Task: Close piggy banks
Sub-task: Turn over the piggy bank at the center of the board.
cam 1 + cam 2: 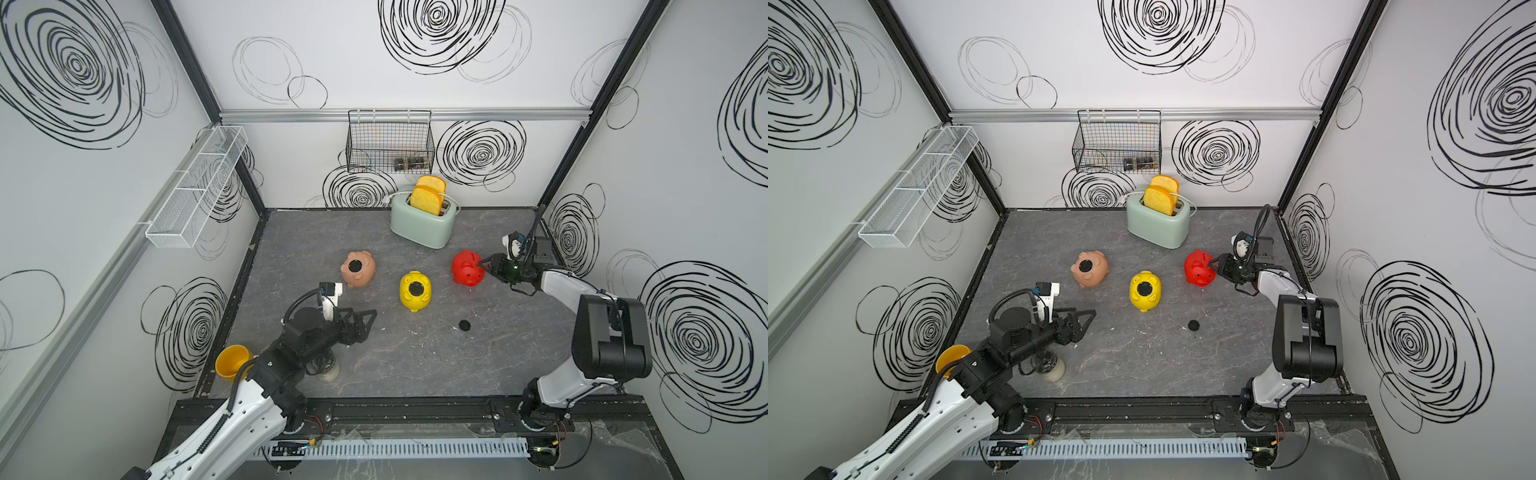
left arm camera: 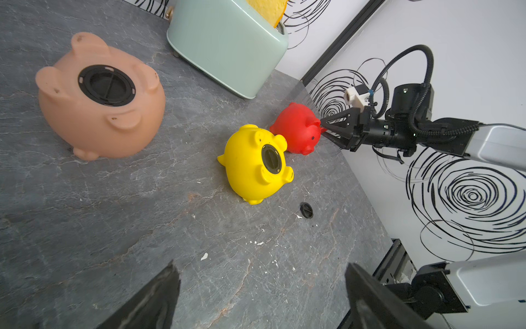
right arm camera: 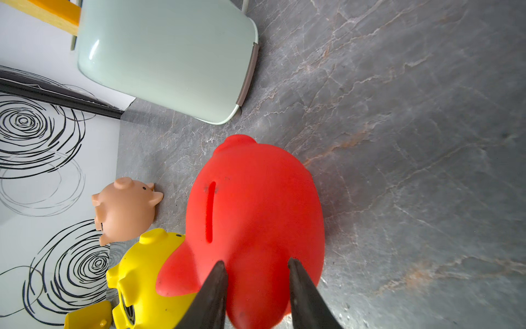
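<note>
Three piggy banks rest on the grey table. The pale pink one (image 1: 357,270) (image 2: 99,96) and the yellow one (image 1: 415,291) (image 2: 253,165) lie belly up, each with a black plug in its round hole. The red one (image 1: 467,268) (image 3: 256,199) shows its coin slot in the right wrist view; its belly is hidden. My right gripper (image 1: 482,264) (image 3: 256,262) is shut on the red pig's ear. A loose black plug (image 1: 464,325) (image 2: 306,210) lies in front of the red pig. My left gripper (image 1: 368,318) (image 2: 260,263) hovers open and empty at front left.
A mint-green toaster (image 1: 424,222) with toast stands at the back. A yellow mug (image 1: 230,361) and a small jar (image 1: 328,372) sit under the left arm at the front-left corner. A black wire basket (image 1: 390,141) and a white mesh shelf (image 1: 195,187) hang on the walls.
</note>
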You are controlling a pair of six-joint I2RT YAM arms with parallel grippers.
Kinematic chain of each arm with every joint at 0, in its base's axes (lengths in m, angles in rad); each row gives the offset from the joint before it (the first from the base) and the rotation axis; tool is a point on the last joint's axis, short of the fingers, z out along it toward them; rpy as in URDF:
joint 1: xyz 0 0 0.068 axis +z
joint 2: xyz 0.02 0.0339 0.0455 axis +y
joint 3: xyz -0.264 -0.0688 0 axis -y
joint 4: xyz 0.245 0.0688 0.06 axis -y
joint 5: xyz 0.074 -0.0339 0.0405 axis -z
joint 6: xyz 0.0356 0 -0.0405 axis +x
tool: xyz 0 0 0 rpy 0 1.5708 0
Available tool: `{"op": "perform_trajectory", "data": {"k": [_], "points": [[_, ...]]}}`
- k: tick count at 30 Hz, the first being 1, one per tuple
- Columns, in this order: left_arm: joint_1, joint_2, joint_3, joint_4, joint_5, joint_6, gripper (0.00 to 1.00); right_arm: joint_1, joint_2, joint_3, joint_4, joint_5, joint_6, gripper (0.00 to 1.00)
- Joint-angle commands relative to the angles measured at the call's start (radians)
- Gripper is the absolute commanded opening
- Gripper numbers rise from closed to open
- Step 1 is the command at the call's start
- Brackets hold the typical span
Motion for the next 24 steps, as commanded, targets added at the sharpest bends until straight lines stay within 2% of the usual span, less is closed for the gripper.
{"op": "perform_trajectory", "data": {"k": [1, 24], "points": [[-0.007, -0.01, -0.004, 0.034, -0.006, 0.003, 0.94, -0.02, 0.049, -0.007, -0.101, 0.064, -0.016, 0.37], [-0.014, -0.002, 0.002, 0.032, 0.004, 0.006, 0.94, -0.037, 0.092, 0.07, -0.152, 0.106, -0.018, 0.4]]}}
